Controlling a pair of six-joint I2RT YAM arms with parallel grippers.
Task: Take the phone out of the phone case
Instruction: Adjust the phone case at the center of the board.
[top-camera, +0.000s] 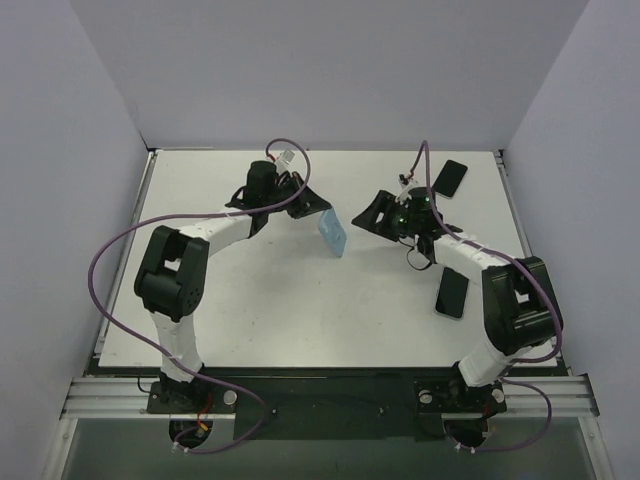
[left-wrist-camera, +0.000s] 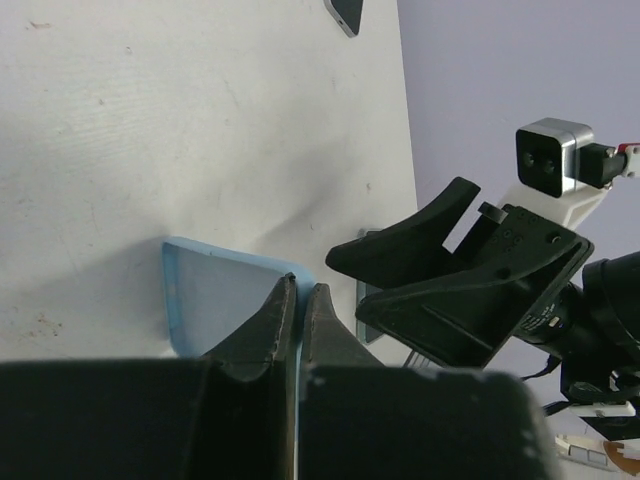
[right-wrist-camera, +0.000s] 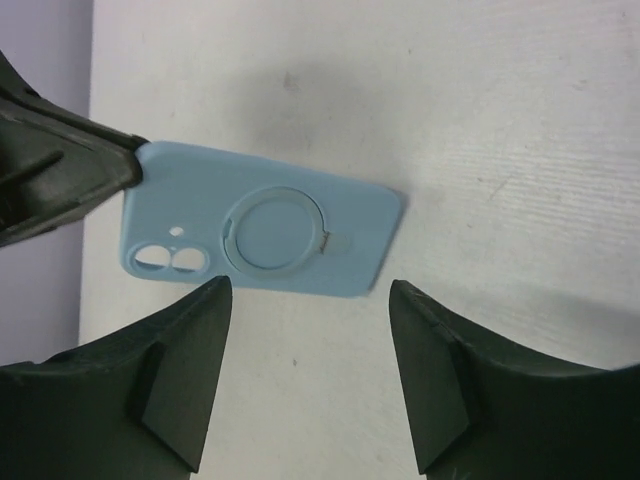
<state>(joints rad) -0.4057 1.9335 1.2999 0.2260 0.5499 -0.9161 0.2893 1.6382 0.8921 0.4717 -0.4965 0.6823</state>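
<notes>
1. Between the two arms, over the middle of the bench (top-camera: 250, 320), the light blue phone case (top-camera: 334, 234) stands tilted on edge. Whether its lower edge touches the surface cannot be told.
2. Its back, with a ring mount and two camera cut-outs, faces the right wrist camera. The inner face seen from the left wrist looks bare pale blue.
3. The left gripper (left-wrist-camera: 300, 295) has its fingers pressed together on one end of the case, near the camera cut-outs.
4. The right gripper (top-camera: 360, 218) sits just beside the case, on the side away from the left one. Its fingers are spread apart and touch nothing.
5. A dark far phone (top-camera: 450, 178) lies flat near the far right corner.
6. A dark near phone (top-camera: 452, 293) lies flat beside the right arm, well apart from the case.
</notes>
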